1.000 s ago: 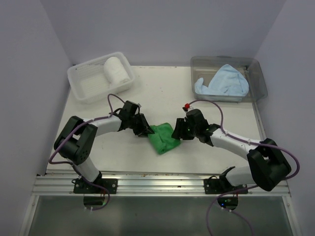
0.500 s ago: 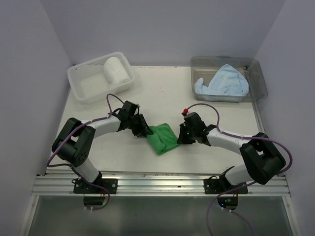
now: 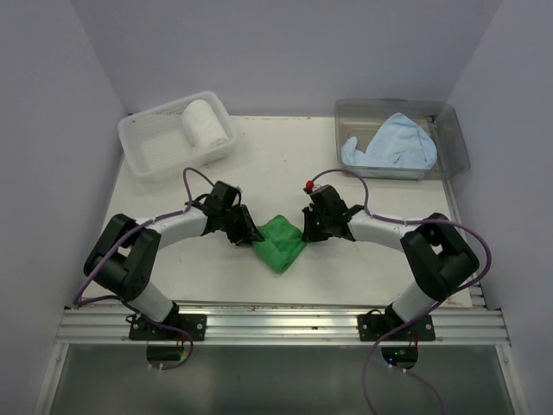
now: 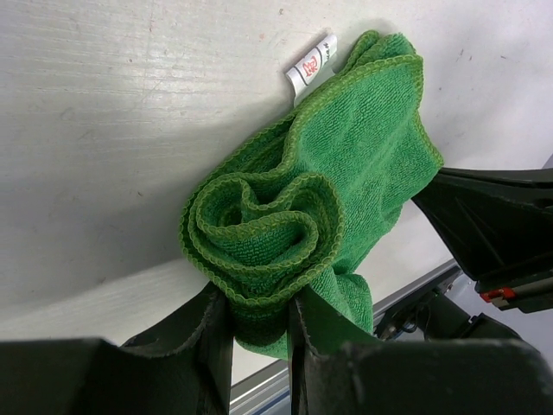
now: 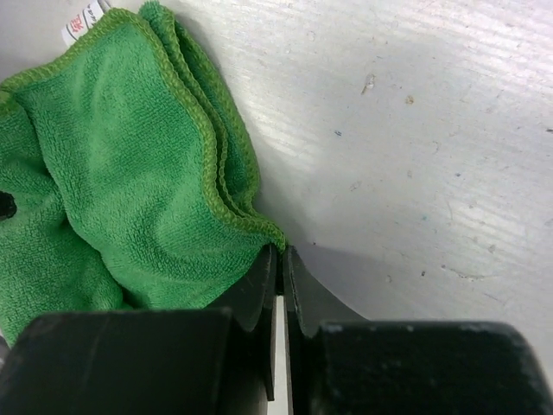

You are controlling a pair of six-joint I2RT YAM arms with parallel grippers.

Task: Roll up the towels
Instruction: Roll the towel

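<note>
Green towel [image 3: 278, 242], white towel [image 3: 204, 123], light blue towel [image 3: 389, 149]

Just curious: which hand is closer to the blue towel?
Right. The right hand sits right of the green towel, below the blue towel; the left hand grips the green towel's left end.

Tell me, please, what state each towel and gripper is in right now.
green towel: partly rolled, lying on the table.
white towel: rolled, in the basket.
blue towel: unrolled, crumpled in the tub.
left gripper: shut on the green towel's rolled end.
right gripper: shut at the green towel's edge; hold unclear.
</note>
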